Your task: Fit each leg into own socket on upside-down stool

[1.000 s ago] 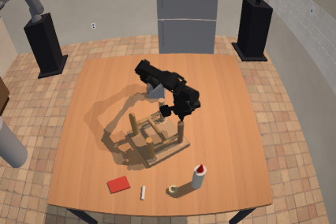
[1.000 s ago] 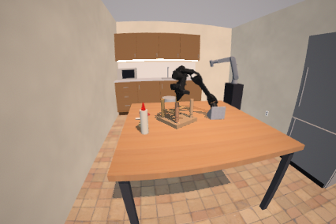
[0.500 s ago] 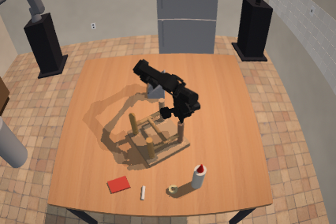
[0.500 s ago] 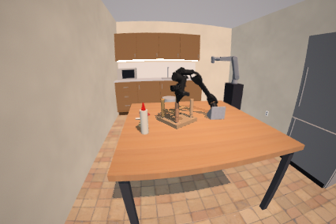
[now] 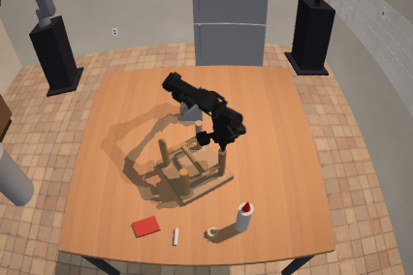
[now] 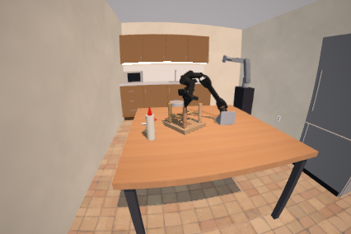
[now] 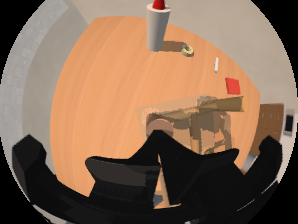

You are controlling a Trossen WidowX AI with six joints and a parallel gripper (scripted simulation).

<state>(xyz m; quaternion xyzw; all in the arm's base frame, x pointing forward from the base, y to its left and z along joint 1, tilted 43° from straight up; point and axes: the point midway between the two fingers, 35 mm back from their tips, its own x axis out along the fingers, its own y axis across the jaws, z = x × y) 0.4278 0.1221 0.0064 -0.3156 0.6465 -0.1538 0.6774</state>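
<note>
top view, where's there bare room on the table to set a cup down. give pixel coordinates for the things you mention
Likely right of the stool seat [image 5: 206, 193], behind the glue bottle [image 5: 243, 218]. Crowded: around the upright legs, where the hand [image 5: 223, 146] is.
</note>
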